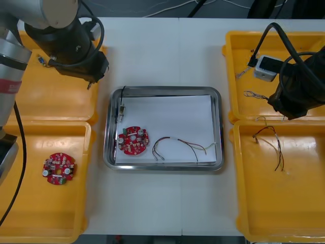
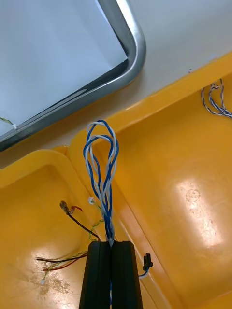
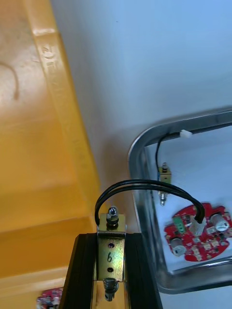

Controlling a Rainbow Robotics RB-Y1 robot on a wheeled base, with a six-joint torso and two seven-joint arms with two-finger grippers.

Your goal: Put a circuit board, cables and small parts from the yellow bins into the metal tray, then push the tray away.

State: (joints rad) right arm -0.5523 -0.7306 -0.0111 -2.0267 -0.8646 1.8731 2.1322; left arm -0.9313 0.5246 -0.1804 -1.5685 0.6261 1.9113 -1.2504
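My left gripper (image 3: pixel 111 240) is clamped on a small metal part (image 3: pixel 110 256) with a black cable (image 3: pixel 145 186) looping off it. It hangs over the inner rim of the far left yellow bin (image 1: pixel 51 107), near the far left corner of the metal tray (image 1: pixel 162 92). My right gripper (image 2: pixel 110 245) pinches a twisted blue and white cable (image 2: pixel 101 164) over the ridge where the far right bin (image 1: pixel 238 56) meets the near right bin (image 1: pixel 284 203). In the tray lie a red circuit board (image 1: pixel 133 141), another metal part (image 1: pixel 122 111) and a thin cable (image 1: pixel 177 141).
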